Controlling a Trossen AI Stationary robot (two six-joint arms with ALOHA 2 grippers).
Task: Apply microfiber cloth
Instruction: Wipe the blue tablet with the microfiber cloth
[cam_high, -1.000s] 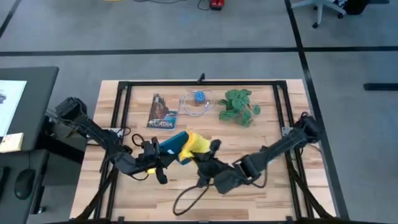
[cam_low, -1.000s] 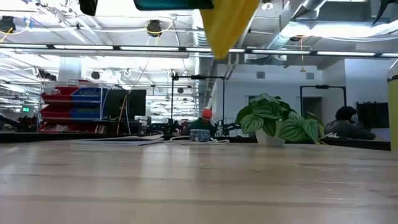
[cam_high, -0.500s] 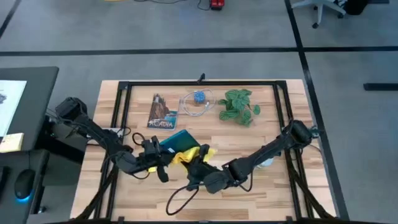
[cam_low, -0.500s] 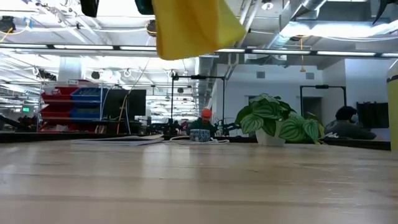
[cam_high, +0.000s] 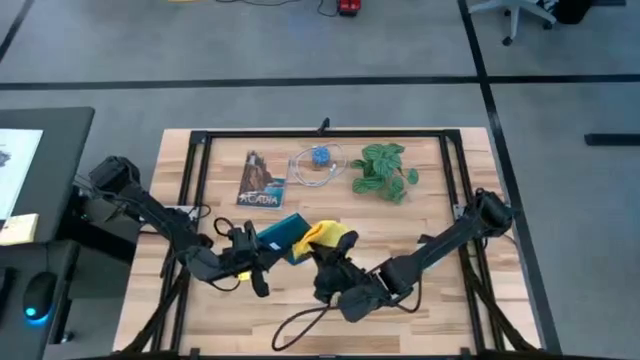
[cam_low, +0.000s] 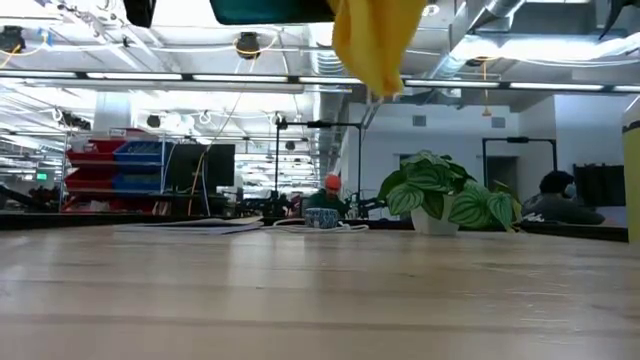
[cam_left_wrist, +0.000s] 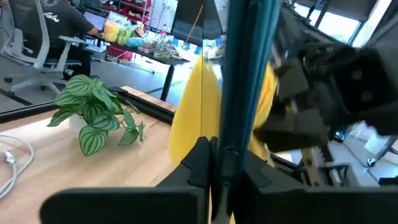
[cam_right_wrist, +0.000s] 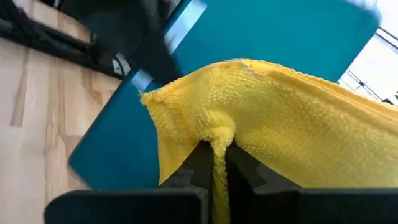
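Right tool (cam_right_wrist: 214, 163) clamped on microfiber cloth (cam_right_wrist: 273, 130); left tool (cam_left_wrist: 219, 163) clamped on tablet (cam_high: 279, 236) edge.

The cloth (cam_high: 331, 236) is bright yellow with a fine nubbly weave (cam_right_wrist: 261, 118). The tablet (cam_high: 279, 233) shows a plain teal back (cam_right_wrist: 273, 31). The tabletop (cam_high: 440, 300) is pale wood in lengthwise planks, framed in black. The plant (cam_high: 384, 170) has green leaves striped with paler green (cam_left_wrist: 93, 121). Both arms and their fingers (cam_left_wrist: 199, 168) are black. A small blue object (cam_high: 319, 156) lies near the far edge.
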